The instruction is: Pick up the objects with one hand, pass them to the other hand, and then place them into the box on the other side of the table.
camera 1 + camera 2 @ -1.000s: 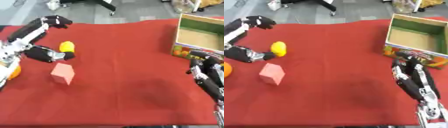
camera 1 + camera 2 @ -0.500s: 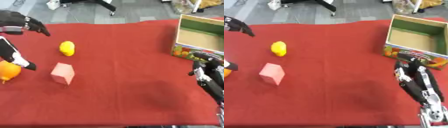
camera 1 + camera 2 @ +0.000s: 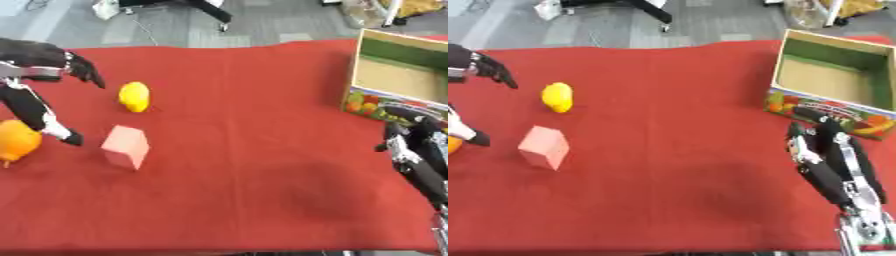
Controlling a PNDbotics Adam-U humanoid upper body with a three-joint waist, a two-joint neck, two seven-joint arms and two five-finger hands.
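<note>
The left hand hung spread and empty over the desk's left edge near the orange, so the pickup was pending; the right hand, fingers relaxed, waited beside the box.

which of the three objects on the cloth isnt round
The pink block. It has flat faces and corners, while the lemon behind it and the orange at the left edge are both rounded.
</note>
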